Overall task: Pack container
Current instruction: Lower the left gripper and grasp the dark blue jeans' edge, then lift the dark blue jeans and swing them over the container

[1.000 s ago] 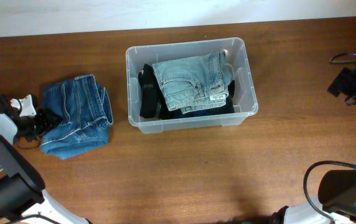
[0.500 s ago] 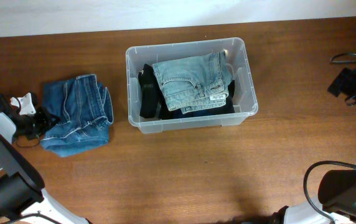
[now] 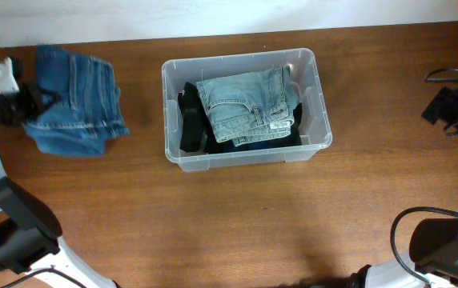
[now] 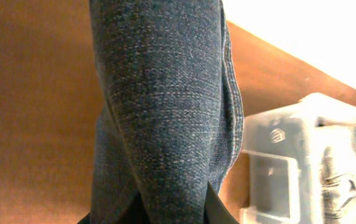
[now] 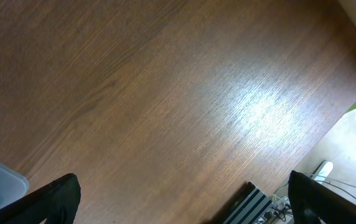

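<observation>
Sitting open-topped on the far middle of the counter (image 3: 237, 216), the container (image 3: 237, 58) has its long side running left to right, and it is already partly filled: a folded pair of light-blue jeans (image 3: 245, 104) lies on top of a darker garment (image 3: 190, 120) that shows along the bin's left side. Room remains above that stack, which I take as the reason another piece is being brought. Well to the left of the bin, apart from it, the dark-blue jeans (image 3: 73, 100) are bunched and drooping from one edge, where the left hand (image 3: 27, 102) is clamped on the cloth; the wrist view shows denim filling the frame between the fingers, with wood behind it and the bin's corner off to the side, so the bundle looks raised off the counter, probably to clear the rim on the way over. The right hand (image 5: 183, 180) is far from all this at the right edge, fingers spread wide with only bare wood between them, idle and out of the carrying path, as I judge it
</observation>
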`<state>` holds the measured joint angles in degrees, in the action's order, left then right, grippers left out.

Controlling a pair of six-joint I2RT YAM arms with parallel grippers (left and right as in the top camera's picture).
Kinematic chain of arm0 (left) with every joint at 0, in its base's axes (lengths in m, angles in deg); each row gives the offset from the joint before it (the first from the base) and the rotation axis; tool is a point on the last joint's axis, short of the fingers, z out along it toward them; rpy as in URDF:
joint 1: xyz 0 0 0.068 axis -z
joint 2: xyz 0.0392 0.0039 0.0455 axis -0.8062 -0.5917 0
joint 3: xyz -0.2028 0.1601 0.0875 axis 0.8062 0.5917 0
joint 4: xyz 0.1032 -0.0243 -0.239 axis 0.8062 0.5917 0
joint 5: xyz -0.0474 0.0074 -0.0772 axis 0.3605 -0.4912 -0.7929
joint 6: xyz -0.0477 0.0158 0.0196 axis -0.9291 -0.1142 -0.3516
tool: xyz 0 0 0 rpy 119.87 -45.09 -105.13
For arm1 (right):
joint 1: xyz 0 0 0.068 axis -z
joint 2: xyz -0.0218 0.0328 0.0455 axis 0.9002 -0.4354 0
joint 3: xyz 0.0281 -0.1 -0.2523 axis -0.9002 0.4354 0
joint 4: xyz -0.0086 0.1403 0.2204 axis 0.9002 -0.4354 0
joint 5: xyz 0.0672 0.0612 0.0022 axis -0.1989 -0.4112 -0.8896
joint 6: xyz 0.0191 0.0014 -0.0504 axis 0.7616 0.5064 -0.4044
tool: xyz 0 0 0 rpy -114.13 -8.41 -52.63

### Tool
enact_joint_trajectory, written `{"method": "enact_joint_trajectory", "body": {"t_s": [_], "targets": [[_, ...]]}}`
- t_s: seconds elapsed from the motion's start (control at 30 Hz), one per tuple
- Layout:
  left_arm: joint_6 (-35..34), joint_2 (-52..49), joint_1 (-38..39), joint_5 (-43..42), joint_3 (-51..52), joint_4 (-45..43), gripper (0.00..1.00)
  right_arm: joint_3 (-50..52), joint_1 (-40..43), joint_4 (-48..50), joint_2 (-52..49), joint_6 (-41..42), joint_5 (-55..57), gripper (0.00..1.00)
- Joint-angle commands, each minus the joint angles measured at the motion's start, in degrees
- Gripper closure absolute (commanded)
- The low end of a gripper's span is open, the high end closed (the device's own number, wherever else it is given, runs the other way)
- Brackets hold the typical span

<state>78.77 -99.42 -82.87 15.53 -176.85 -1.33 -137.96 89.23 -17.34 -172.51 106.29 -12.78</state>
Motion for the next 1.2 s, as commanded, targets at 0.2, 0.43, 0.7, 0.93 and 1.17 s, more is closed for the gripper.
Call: {"method": "enact_joint_trajectory", "body": {"t_s": [0.2,0.43,0.7,0.93,1.17], "targets": [[-4.68,8.98,9.22,-8.44,-12.11,3.63,0.99,-0.11,0.11,-0.02,-0.42,-0.15,0.68,0.02],[-9.11,16.68,17.77,-10.99,-12.24,3.61,0.99,-0.11,0.11,-0.02,-0.42,-0.15,0.68,0.02],[-8.79,22.45,28.11,-10.91,-12.24,2.36,0.99,-0.11,0.11,0.0,-0.42,-0.15,0.68,0.02],[1.81,21.22,36.96,-7.28,-11.96,2.58,0.99,-0.11,0.11,-0.02,-0.42,-0.15,0.68,0.01],[15.17,19.23,44.22,0.83,-11.96,2.8,0.99,-0.11,0.11,-0.02,-0.42,-0.15,0.68,0.02]]}}
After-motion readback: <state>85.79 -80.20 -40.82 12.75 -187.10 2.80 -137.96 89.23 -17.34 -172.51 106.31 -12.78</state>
